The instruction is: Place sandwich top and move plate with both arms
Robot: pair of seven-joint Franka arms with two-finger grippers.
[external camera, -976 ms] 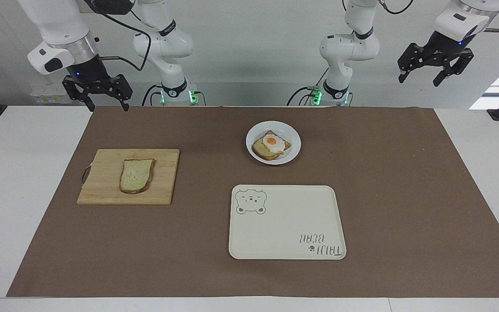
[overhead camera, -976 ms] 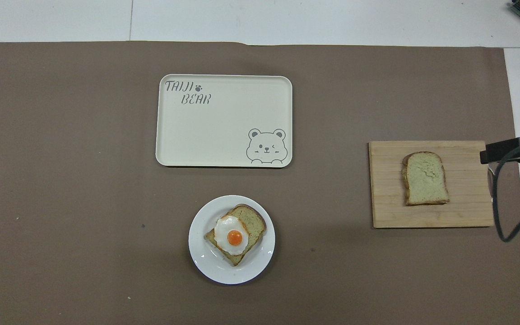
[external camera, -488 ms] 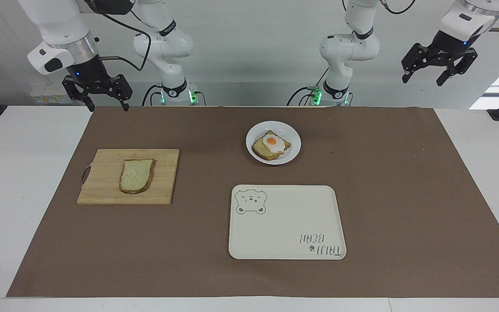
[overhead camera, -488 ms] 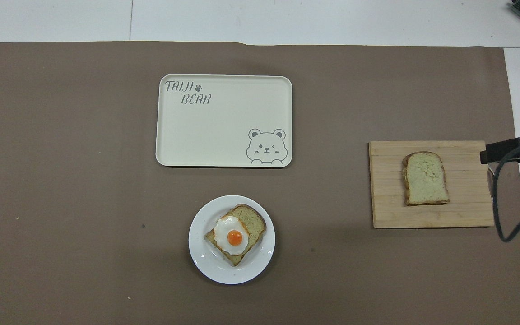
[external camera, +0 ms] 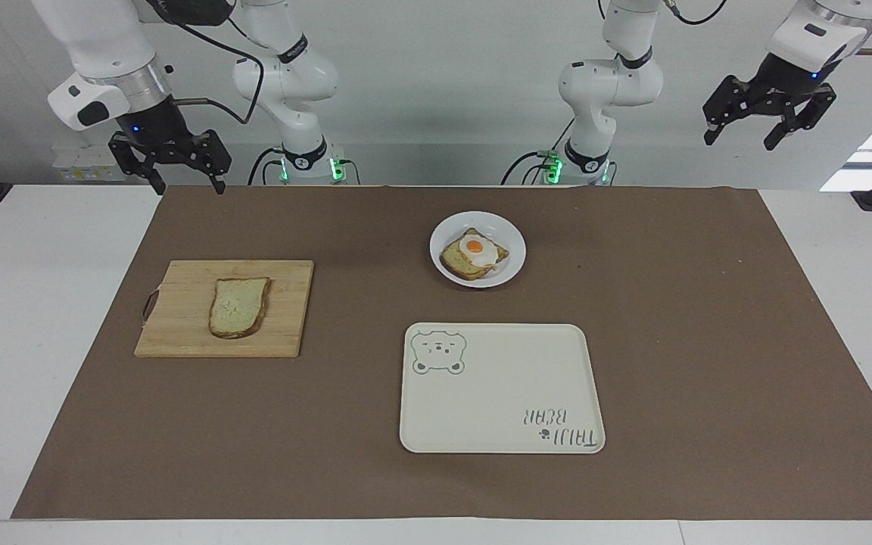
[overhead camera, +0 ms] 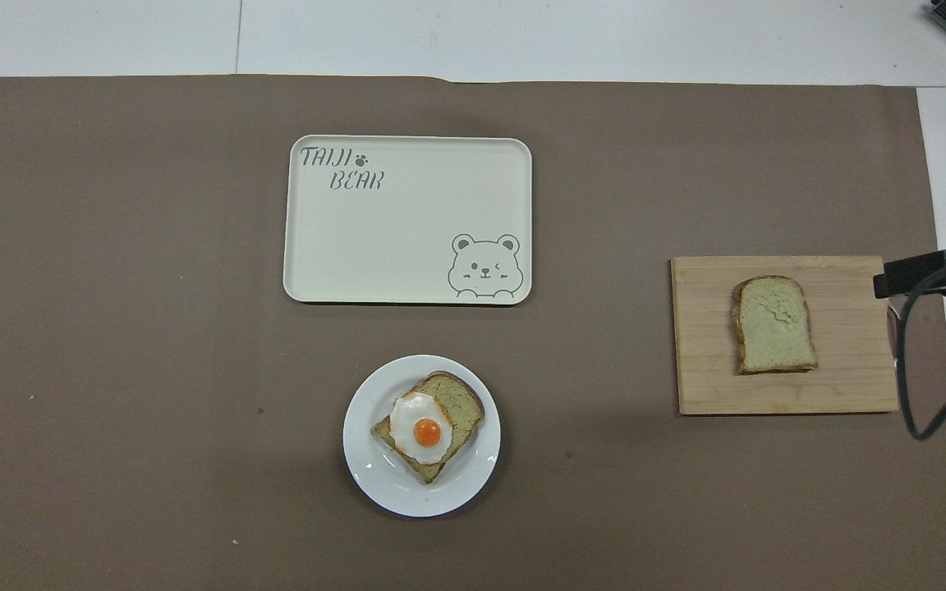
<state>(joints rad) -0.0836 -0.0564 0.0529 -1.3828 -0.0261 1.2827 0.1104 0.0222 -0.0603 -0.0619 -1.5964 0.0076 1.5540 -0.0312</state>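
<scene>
a: the facing view shows both grippers whole. the right gripper (external camera: 187, 180) hangs over the mat's (external camera: 708, 341) edge at the right arm's end of the table, fingers spread and holding nothing. the left gripper (external camera: 741, 137) is raised high at the left arm's end, also spread and empty.

b: the overhead view cuts them down to a black sliver at each side edge. it does show the sandwich top (overhead camera: 773, 323) plainly, flat on the cutting board (overhead camera: 703, 386), rounded end away from the robots.

a: the plate (external camera: 451, 227) sits nearer the robots than the tray (external camera: 504, 363), well apart from the board, carrying the egg slice (external camera: 474, 255).

b: the tray's lettering reads upright only from overhead. the board's handle (external camera: 150, 303) shows only in the facing view; overhead, a cable crosses that end.
</scene>
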